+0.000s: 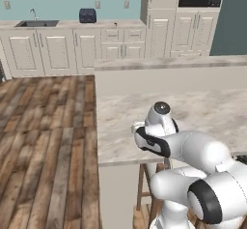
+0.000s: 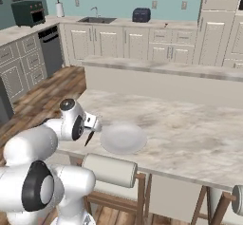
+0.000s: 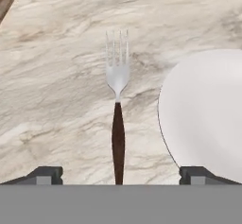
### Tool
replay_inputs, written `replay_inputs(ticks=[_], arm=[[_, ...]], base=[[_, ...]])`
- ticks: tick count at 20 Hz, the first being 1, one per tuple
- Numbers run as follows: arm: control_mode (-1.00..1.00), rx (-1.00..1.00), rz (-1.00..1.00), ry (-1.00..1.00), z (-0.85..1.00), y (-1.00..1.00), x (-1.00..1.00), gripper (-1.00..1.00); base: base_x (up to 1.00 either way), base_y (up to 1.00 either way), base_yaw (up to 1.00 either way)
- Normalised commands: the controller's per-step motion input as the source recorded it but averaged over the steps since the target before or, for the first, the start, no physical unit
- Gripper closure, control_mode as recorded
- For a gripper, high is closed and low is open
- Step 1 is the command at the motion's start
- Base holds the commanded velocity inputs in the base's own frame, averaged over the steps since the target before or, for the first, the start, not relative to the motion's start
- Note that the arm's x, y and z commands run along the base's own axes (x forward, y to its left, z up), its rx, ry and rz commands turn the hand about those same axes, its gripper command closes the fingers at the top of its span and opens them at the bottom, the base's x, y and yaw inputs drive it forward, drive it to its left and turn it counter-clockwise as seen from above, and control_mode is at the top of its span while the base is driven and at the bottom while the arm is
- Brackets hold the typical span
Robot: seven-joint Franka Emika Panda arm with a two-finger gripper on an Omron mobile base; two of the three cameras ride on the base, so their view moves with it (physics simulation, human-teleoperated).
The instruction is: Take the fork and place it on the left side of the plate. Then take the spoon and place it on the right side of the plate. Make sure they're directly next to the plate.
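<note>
Hand view, fork (image 3: 117, 114), silvery tines, dark handle, beside plate (image 3: 208, 114)

**Arm bent low, jaws spread wide**

The white arm (image 1: 193, 175) rises from the lower right of the left base view, elbow folded, wrist reaching toward frame centre. In the right base view the gripper (image 2: 90, 133) points down at centre left. In the hand view its dark fingertips (image 3: 45, 175) sit far apart at the bottom corners, gripping nothing.
</note>
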Motion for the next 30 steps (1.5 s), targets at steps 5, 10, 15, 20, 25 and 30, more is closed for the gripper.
replay_inputs(ticks=[5,10,15,20,25,30], arm=[[-1.0,0.0,0.0,-0.1,0.91,0.08,-0.12,-1.0],[-1.0,0.0,0.0,-0.05,0.92,0.12,-0.25,-1.0],[-1.0,0.0,0.0,-0.01,0.64,0.12,-0.53,-1.0],[-1.0,0.0,0.0,0.0,0.34,0.09,-0.64,-1.0],[-1.0,0.0,0.0,-0.06,0.18,-0.05,-0.93,-1.0],[-1.0,0.0,0.0,-0.08,0.14,-0.13,-0.93,-1.0]], base=[[0.0,0.0,0.0],[0.0,0.0,0.0],[0.0,0.0,0.0],[0.0,0.0,0.0],[0.0,0.0,0.0],[0.0,0.0,0.0]])
